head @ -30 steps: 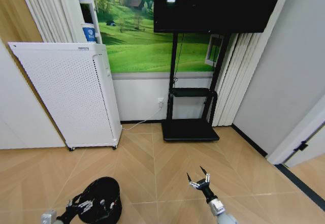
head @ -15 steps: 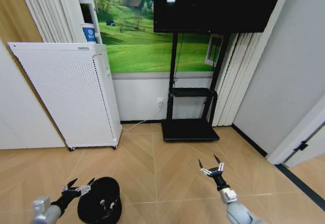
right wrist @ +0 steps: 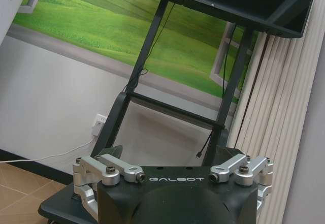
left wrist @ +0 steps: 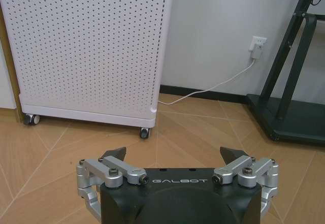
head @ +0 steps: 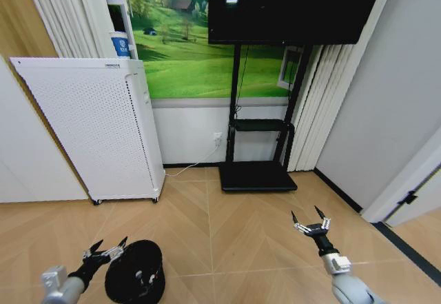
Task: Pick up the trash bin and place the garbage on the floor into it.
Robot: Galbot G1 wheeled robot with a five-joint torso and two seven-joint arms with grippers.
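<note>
The trash bin [head: 135, 271] stood on the floor [head: 227, 228], just beside the left gripper [head: 105, 251] — jaws apart, empty. It looked light and stiff; its rim seemed best to grab. The right gripper [head: 311, 221] hung well apart, jaws apart too.

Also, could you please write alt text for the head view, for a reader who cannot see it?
A small black trash bin stands on the wood-pattern floor, with the open left gripper just beside it and the open right gripper raised apart. Behind stand a white perforated cabinet and a TV stand.
</note>
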